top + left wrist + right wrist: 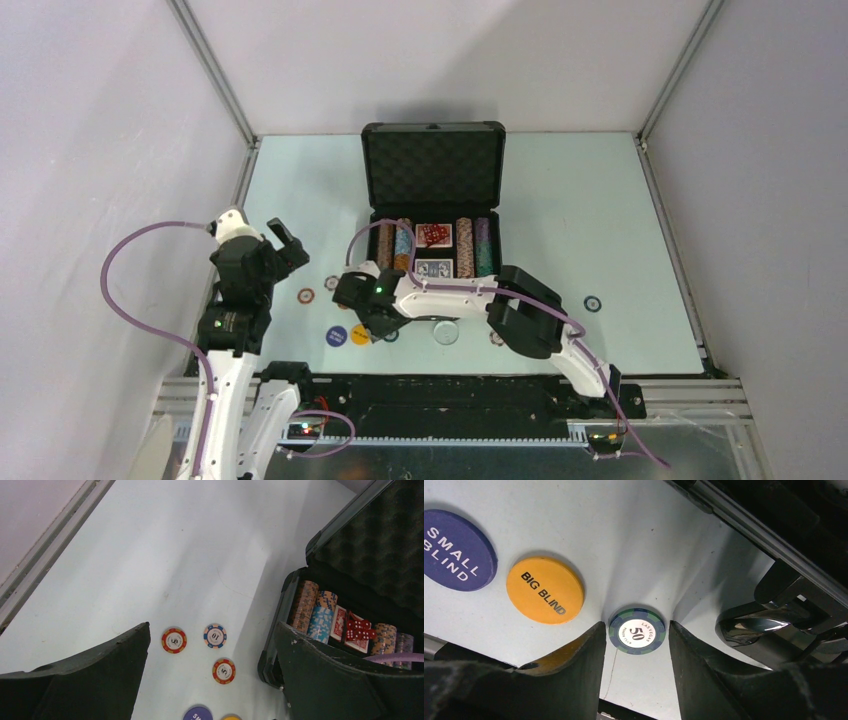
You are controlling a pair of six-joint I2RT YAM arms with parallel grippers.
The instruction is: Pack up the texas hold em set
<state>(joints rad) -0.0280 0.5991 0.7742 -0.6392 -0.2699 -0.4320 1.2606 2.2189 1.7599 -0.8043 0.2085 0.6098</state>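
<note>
The right pincer (636, 630), part open, straddles a green chip (637, 632) lying near the counter's (600, 220) front edge, while the left pincer (212, 626) gapes empty above loose chips (174, 640) left of the open case (432, 165).

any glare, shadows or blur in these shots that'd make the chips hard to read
Right wrist: 50 chip sharp, readable, glare on the metal latch; left wrist: case throws a soft shadow over the table, nearby chips readable; top external: even light, loose chips too small to read.
</note>
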